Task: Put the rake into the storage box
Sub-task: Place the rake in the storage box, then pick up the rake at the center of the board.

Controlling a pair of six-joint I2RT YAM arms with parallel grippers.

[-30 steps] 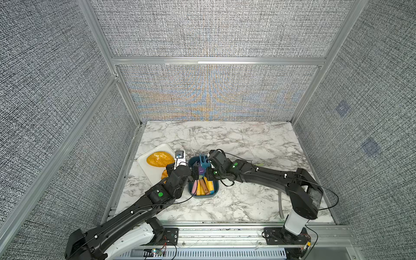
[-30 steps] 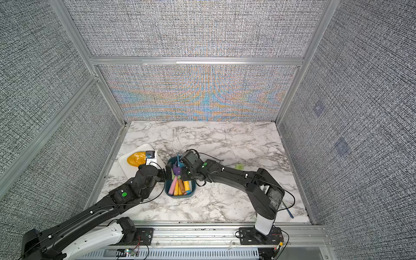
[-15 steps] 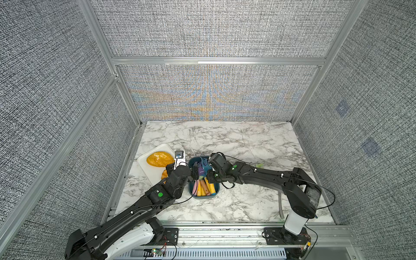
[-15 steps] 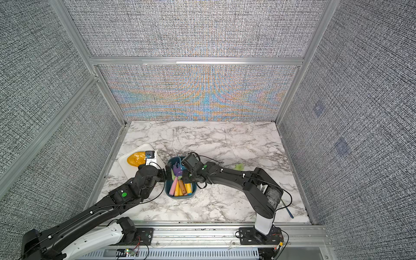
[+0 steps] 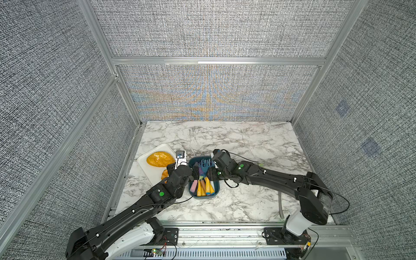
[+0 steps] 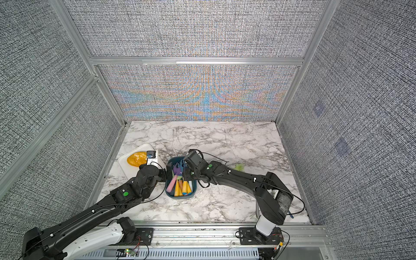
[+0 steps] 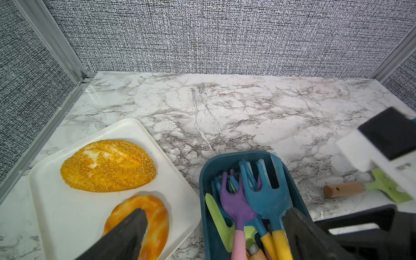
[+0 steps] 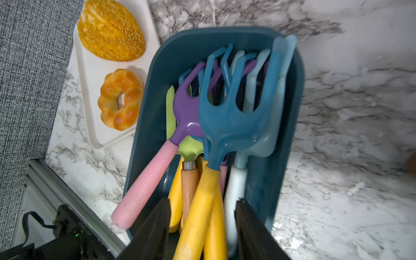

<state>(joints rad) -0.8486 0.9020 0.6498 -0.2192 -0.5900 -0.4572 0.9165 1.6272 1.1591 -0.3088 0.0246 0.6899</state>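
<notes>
The right gripper (image 8: 202, 201) has just loosened; its jaws now stand apart either side of the rake (image 8: 227, 121), which lies in the box (image 8: 180, 45) atop other tools. The left gripper (image 7: 213, 222) gapes wide alongside. The task doesn't look done yet.

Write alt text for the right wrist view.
The right gripper, jaws open, straddles the yellow handle of a blue rake lying in the teal storage box atop other colourful toy garden tools. Beside the box, a white tray holds a seeded loaf and a ring-shaped bun.

Glossy plastic rake (image 8: 227, 121), smooth matt plastic storage box (image 8: 157, 90), polished marble-look table (image 8: 349, 112)
</notes>
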